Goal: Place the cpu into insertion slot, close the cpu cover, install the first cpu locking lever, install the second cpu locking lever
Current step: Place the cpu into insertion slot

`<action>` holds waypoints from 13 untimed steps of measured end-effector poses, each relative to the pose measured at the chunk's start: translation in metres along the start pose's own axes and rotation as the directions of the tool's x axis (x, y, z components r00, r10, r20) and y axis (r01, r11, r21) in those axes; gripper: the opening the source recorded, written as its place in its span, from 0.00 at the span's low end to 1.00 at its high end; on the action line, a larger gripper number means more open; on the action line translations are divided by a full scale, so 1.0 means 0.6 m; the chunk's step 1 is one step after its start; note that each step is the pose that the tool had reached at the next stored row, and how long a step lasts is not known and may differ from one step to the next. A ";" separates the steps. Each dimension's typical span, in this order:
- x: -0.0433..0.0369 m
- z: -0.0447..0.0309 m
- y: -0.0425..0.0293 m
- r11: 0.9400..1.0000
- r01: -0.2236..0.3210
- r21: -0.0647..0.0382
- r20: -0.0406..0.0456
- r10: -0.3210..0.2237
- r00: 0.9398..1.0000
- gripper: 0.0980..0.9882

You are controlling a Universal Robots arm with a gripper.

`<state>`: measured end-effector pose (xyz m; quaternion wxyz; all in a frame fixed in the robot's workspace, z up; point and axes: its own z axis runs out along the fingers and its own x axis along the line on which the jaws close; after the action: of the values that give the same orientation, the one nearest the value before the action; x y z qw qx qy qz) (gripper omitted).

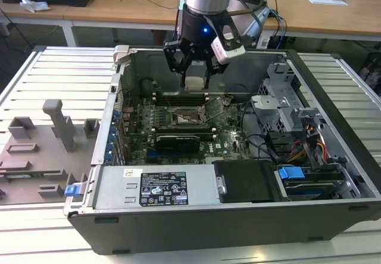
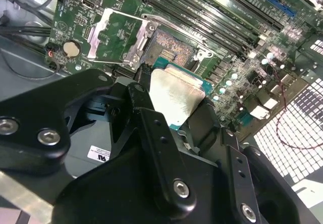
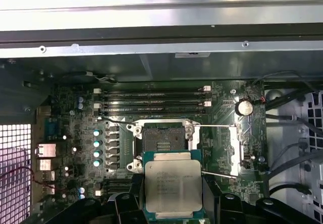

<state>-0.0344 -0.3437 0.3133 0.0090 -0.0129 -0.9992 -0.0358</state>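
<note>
My gripper point(image 1: 195, 77) hangs inside the open computer case, shut on the cpu point(image 1: 195, 83), a pale square chip. In both wrist views the cpu point(image 3: 173, 186) point(image 2: 176, 95) sits flat between the black fingers point(image 2: 146, 113), well above the board. The insertion slot point(image 3: 164, 141) point(image 2: 171, 50) point(image 1: 187, 118) lies uncovered next to the chip, a dark square in a silvery surround. The cpu cover point(image 2: 115, 35) point(image 3: 238, 148) is swung open to one side of the slot. Two thin locking levers point(image 3: 217, 126) stick out unlatched.
Long memory slots point(image 3: 156, 100) run beside the socket. A black graphics card point(image 1: 177, 140) lies near it, with the power supply point(image 1: 158, 187) in front. A drive cage point(image 1: 286, 106) and cables fill the exterior view's right. A grey fixture point(image 1: 41, 151) lies outside the case.
</note>
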 end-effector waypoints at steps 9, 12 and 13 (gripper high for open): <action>0.000 0.020 -0.001 1.000 0.000 0.000 0.000 0.000 1.000 0.50; 0.000 0.025 -0.002 1.000 0.000 0.000 0.000 0.000 1.000 0.50; -0.001 0.028 -0.002 1.000 0.000 0.000 0.000 0.000 1.000 0.50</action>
<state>-0.0344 -0.3436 0.2967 0.0090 -0.0129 -0.9992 -0.0358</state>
